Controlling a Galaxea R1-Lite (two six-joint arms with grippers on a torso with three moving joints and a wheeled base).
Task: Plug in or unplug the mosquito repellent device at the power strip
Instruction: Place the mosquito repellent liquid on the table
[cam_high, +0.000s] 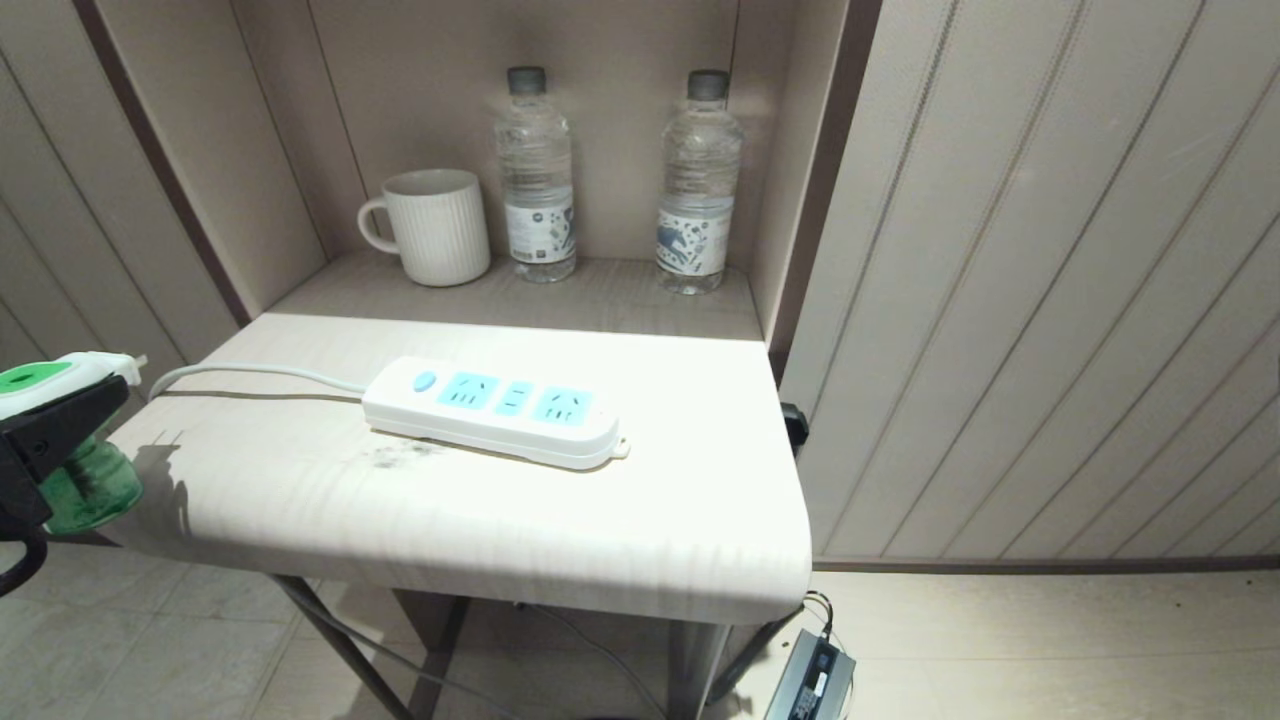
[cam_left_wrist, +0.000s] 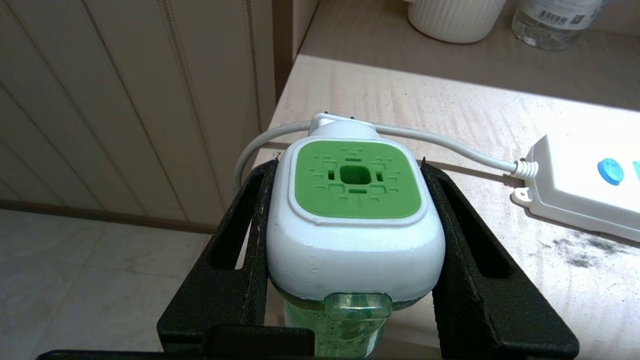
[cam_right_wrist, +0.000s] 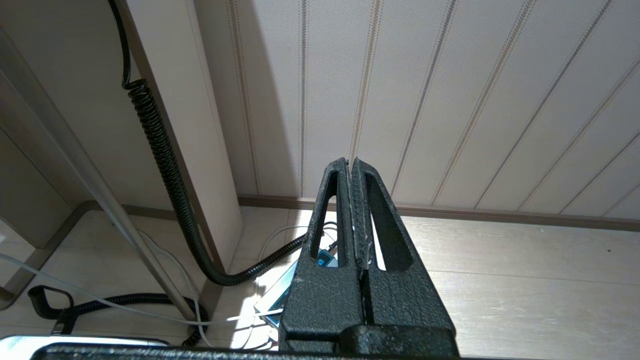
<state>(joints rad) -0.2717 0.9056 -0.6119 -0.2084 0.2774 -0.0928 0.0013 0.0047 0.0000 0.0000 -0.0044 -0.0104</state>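
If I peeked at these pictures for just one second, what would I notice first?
Probably the bright green-and-white mosquito repellent device, pinched between the black fingers of the left gripper just off the table's left edge. Next, the white power strip with light-blue sockets, lying alone in the middle of the pale table, nothing plugged into it. Behind it, in the alcove, stand a white ribbed mug and two clear water bottles.
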